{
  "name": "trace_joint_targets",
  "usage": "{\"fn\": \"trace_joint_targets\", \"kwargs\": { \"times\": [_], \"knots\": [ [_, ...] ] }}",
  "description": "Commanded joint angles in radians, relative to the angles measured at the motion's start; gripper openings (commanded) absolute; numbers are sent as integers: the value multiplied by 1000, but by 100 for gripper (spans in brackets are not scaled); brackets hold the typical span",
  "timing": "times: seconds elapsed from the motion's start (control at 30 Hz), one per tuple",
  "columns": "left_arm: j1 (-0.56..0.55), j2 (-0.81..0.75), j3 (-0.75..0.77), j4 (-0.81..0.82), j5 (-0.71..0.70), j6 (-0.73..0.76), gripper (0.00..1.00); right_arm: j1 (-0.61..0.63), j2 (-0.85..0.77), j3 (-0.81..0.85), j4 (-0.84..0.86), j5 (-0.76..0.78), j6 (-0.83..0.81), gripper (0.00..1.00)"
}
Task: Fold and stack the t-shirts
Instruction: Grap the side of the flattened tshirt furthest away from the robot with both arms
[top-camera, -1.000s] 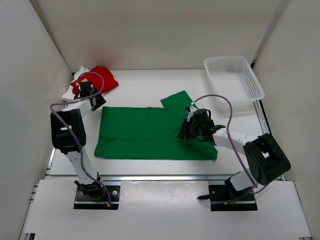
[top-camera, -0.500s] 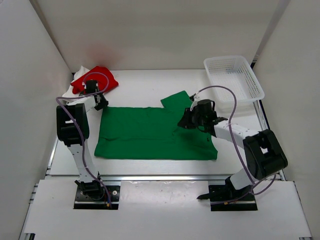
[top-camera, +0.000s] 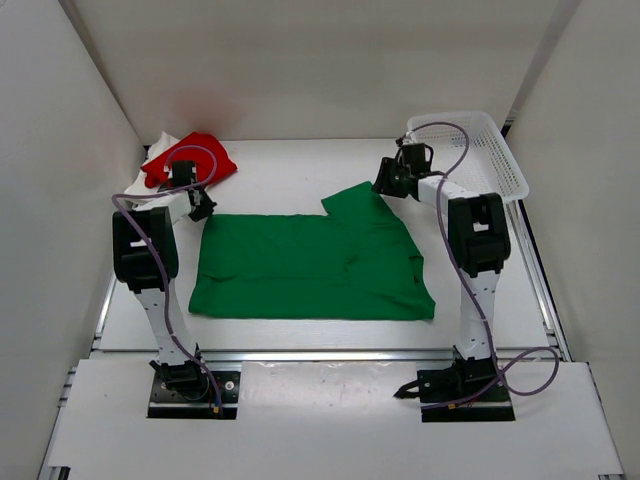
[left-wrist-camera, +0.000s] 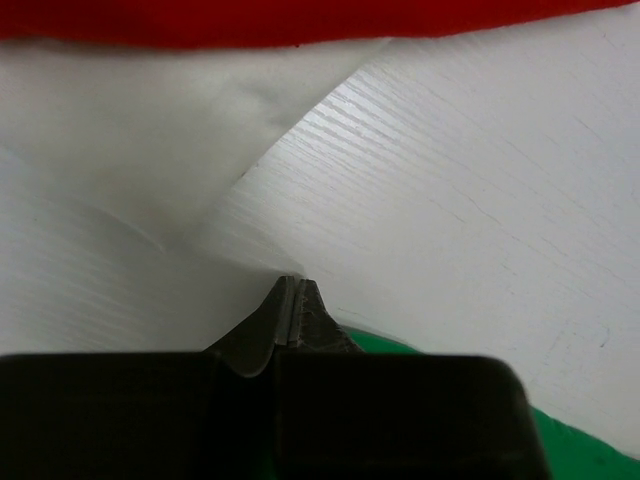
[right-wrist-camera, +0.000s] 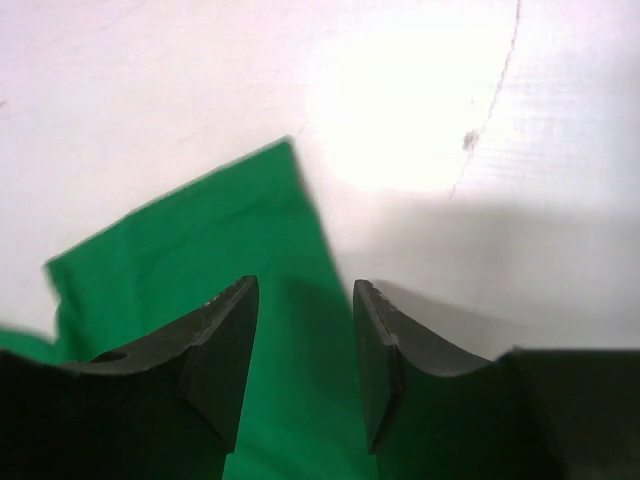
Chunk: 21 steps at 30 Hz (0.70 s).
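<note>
The green t-shirt (top-camera: 310, 265) lies spread flat mid-table, one sleeve (top-camera: 358, 198) pointing back. At the back left the red t-shirt (top-camera: 200, 157) lies bunched on the white t-shirt (top-camera: 162, 142). My left gripper (top-camera: 203, 211) is shut at the green shirt's back left corner. In the left wrist view its tips (left-wrist-camera: 297, 285) meet in front of white cloth (left-wrist-camera: 150, 130), with green (left-wrist-camera: 585, 450) beside them; whether cloth is pinched does not show. My right gripper (top-camera: 384, 184) stands open over the sleeve's edge (right-wrist-camera: 200, 250), holding nothing.
A white lattice basket (top-camera: 508, 155) stands at the back right, close behind the right gripper. White walls enclose the table on the left, back and right. The right arm stretches along the shirt's right side.
The right gripper left the shirt's right side and swung back to the sleeve, opening. The left gripper shut at the shirt's back left corner.
</note>
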Motion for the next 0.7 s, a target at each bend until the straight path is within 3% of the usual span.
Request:
{"fn": "trace_joint_targets", "kwargs": {
  "times": [0.0,0.27,0.47,0.67],
  "knots": [
    [-10,-77,4,7,4,-23,0,14,105,204,-147,47,-71,42],
    [-12,-117,-23,44,33,-46,0,35,412,766,-501,67,-110,44],
    [-17,-126,-51,54,34,-50,0,63,641,1249,-813,154,-133,36],
    [-17,-126,-51,54,40,-49,0,77,597,1201,-835,250,-125,35]
  ]
}}
